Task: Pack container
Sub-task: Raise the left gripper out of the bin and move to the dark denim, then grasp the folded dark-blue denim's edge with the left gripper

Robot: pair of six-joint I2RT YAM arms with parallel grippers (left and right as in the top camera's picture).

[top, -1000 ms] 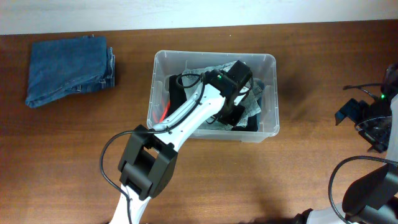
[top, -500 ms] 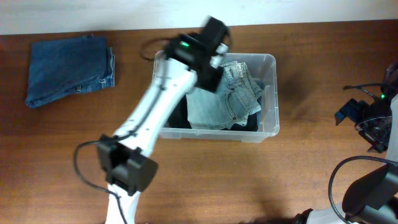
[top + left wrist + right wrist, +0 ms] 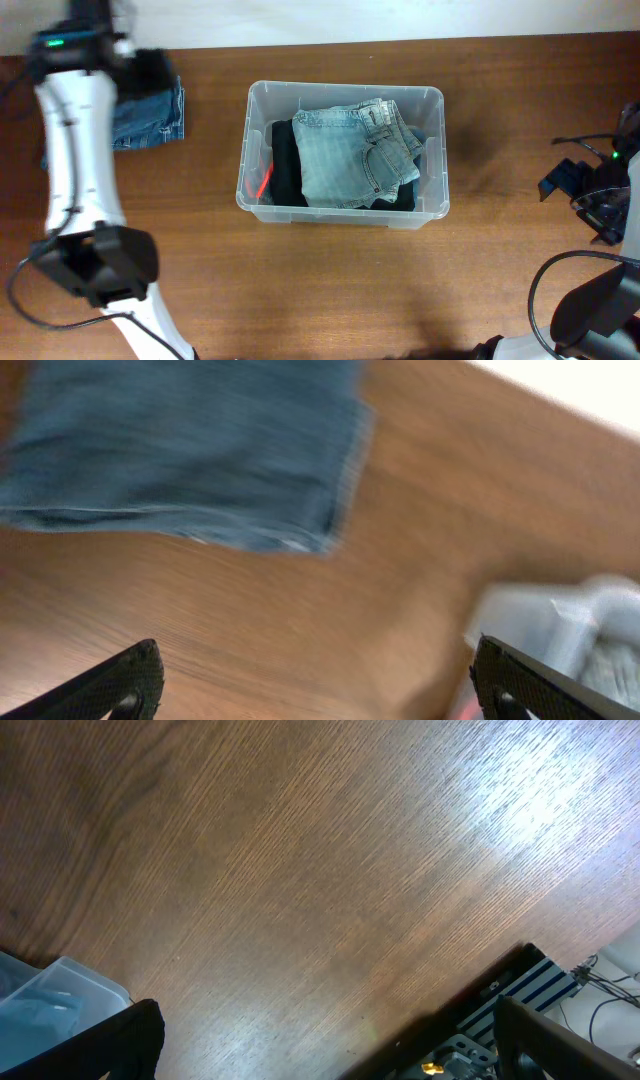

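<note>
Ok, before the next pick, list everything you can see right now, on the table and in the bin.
container: one, clear, table centre.
light jeans: one, pale blue, folded, on top inside the container.
dark garment: one, black, under the light jeans.
thin item: one, red, by the container's left wall; unidentifiable.
folded jeans: one, dark blue, table's far left.
table: one, brown wood.
left fingers: two, black, spread, empty, by the folded jeans.
right fingers: two, black, spread, empty, over bare table.

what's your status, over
Left hand open, empty, by the folded blue jeans. Right hand open, empty, off to the side. Light jeans lie on dark clothes in the container. Nothing blocks its opening.
</note>
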